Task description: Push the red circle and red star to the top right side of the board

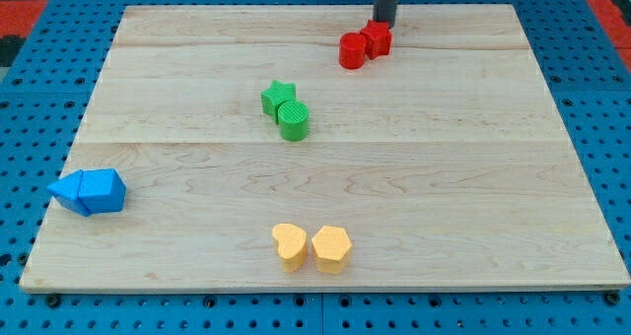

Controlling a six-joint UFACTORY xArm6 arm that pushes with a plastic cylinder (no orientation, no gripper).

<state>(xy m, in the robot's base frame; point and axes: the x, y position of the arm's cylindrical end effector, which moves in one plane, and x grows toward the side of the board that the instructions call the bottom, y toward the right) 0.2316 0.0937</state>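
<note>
A red circle block and a red star block sit touching each other near the board's top edge, a little right of centre. The star is to the right of and slightly above the circle. My tip comes down from the view's top and ends just behind the red star, at its upper right side, touching or nearly touching it.
A green star and green cylinder sit together near the board's centre. Two blue blocks lie at the left edge. A yellow heart and yellow hexagon sit near the bottom edge. The wooden board lies on a blue pegboard.
</note>
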